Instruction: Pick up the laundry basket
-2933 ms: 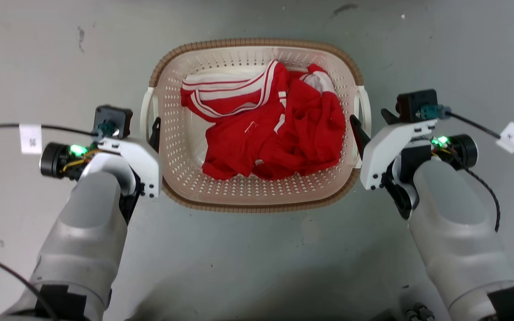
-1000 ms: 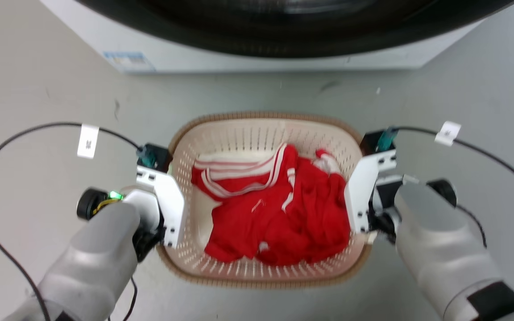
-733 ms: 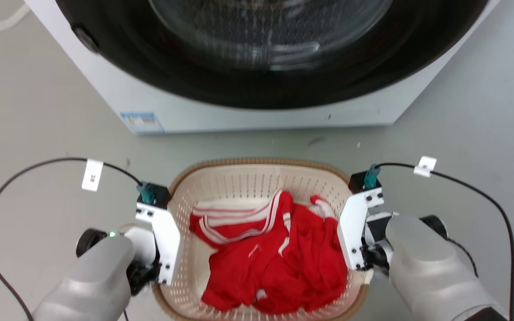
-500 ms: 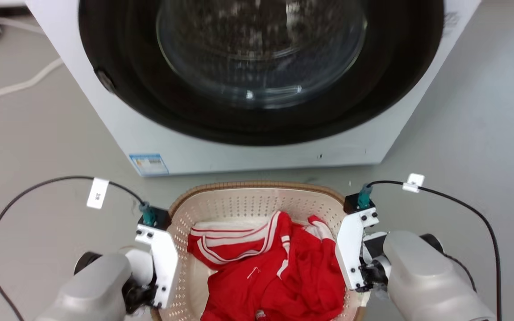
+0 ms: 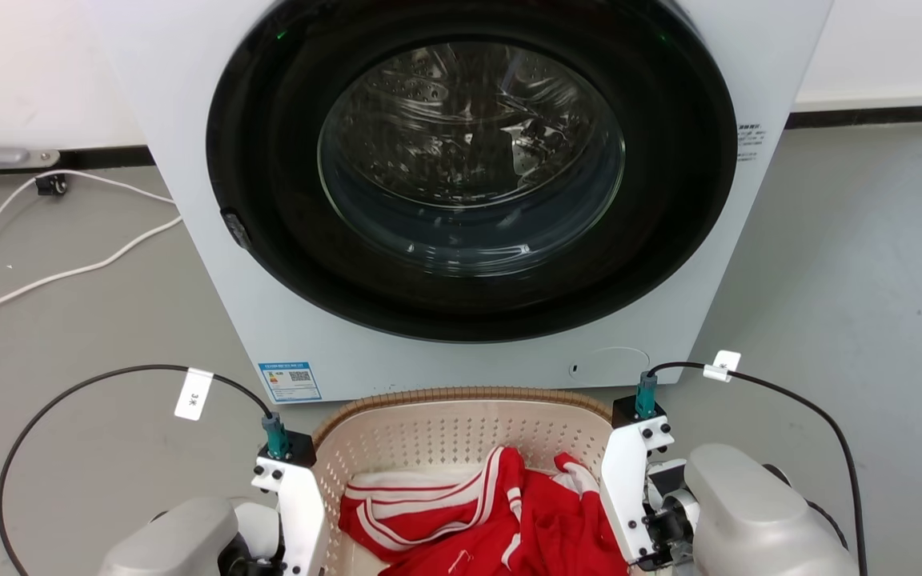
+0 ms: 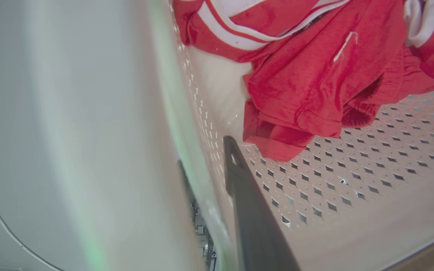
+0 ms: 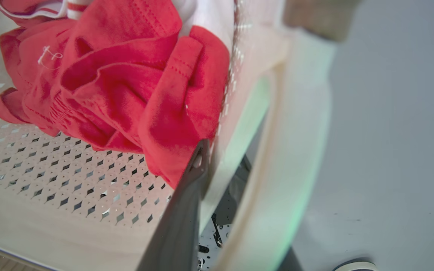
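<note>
Cream laundry basket (image 5: 445, 436) shows at 6 o'clock, before the washing machine (image 5: 429, 364); left gripper (image 6: 206, 154) and right gripper (image 7: 222, 154) each clamp 1 side wall. Grasp looks done; lift unconfirmed.

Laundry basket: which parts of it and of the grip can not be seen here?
Head view: the near half of the laundry basket is cut off by the bottom edge.
Left wrist view: the outer finger of the left gripper is mostly hidden behind the basket wall.
Right wrist view: the outer finger of the right gripper likewise; the handle is blurred.
</note>
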You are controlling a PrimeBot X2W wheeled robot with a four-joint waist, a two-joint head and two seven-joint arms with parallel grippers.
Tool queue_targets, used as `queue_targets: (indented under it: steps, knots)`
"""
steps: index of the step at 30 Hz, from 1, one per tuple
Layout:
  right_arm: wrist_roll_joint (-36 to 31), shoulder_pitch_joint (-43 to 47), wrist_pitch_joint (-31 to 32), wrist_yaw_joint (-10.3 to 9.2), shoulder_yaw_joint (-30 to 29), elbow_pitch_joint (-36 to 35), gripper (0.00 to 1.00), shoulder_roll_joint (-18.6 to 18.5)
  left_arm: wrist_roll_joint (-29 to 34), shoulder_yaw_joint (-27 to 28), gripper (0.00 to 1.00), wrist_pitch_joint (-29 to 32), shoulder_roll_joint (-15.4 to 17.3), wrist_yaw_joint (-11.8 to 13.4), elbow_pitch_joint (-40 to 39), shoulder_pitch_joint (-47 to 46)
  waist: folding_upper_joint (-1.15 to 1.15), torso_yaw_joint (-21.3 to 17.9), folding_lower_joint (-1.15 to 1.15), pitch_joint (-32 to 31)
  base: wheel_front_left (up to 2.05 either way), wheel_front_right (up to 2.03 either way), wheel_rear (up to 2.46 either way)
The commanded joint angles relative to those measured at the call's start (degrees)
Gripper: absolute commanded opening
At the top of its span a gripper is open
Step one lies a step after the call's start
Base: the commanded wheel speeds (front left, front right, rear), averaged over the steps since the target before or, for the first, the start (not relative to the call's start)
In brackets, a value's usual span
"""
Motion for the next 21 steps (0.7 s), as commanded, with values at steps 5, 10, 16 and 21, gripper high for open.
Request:
queue_targets:
  steps: [5, 10, 16, 21]
  knots:
    - [0.66, 0.09, 1.71, -0.03, 1.08, 0.07, 0.00, -0.59, -1.10, -1.33, 0.00, 3.21, 0.24, -0.37, -1.15, 1.33, 0.00, 0.33, 0.02, -1.00, 0.00, 0.00, 0.00]
    - [0.97, -1.50, 2.97, -0.03, 1.60, 0.49, 0.00, -0.58, -1.65, -1.77, 0.00, 4.65, 0.43, -0.37, -1.54, 0.57, 0.00, 0.38, 0.02, -1.05, 0.00, 0.00, 0.00]
    - [1.62, -3.12, 4.23, 0.02, 1.88, 0.78, 0.00, -0.47, -2.63, -1.89, 0.00, 6.24, 0.38, -0.23, -2.23, -0.94, 0.00, 0.45, 0.02, -0.60, 0.00, 0.00, 0.00]
    - [2.34, -3.84, 4.91, 0.04, 2.04, 0.96, 0.00, -0.43, -2.82, -2.11, 0.00, 7.02, 0.50, -0.24, -2.95, -1.60, 0.00, 0.43, 0.02, -0.43, 0.00, 0.00, 0.00]
